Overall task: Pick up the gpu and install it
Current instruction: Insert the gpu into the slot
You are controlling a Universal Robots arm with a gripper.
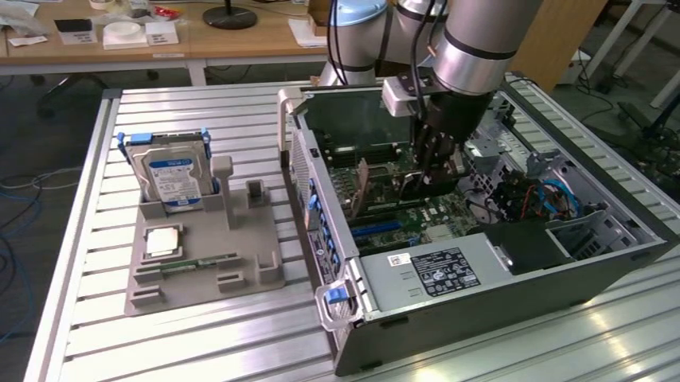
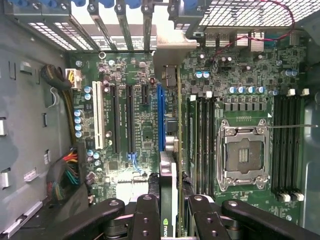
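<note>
The gpu [image 2: 170, 175] stands on its edge inside the computer case [image 1: 510, 278], just over the blue slot [image 2: 160, 117]. My hand [image 2: 170, 212] is closed on it. If it tilts, it could miss the slot and scrape the green board [image 2: 140, 135].

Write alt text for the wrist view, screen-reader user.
The black robot gripper is shut on the thin black gpu card, held edge-on above the green motherboard inside the open computer case, close over the long blue expansion slot. An empty silver CPU socket sits beside black memory slots.
</note>
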